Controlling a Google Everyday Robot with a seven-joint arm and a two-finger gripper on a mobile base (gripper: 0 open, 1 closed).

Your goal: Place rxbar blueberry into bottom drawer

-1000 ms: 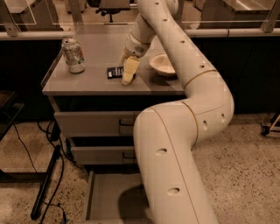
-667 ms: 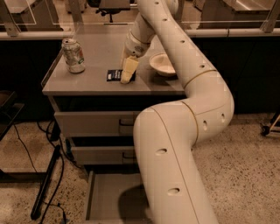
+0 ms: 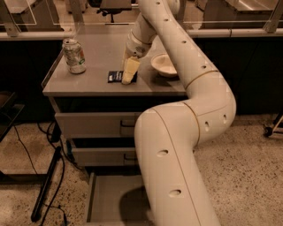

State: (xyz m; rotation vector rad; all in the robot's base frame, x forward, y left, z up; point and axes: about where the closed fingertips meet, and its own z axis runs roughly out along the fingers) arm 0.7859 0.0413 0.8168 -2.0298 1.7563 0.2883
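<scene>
My gripper (image 3: pixel 128 74) sits at the right end of the rxbar blueberry (image 3: pixel 114 76), whose long axis runs leftward from it; open or closed, I cannot tell.

This looks like an office or a robotics lab, not a home. The floor (image 3: pixel 252 176) is speckled terrazzo. The desk (image 3: pixel 88 84) is a grey metal cabinet with three drawers, and the bottom drawer (image 3: pixel 110 198) is pulled out. Behind it runs a long counter (image 3: pixel 239 32) with glass panels (image 3: pixel 48 13) set between metal posts. Past the glass stands a swivel chair (image 3: pixel 114 5) on a star base. Black cables (image 3: pixel 26 152) trail over the floor at the left, beside a dark stand leg (image 3: pixel 46 185). A caster (image 3: pixel 267 130) shows at the far right. A large white arm (image 3: pixel 177 167) reaches over the desk, with its end effector (image 3: pixel 128 73) down at the bar (image 3: pixel 115 76) on the desk top.
</scene>
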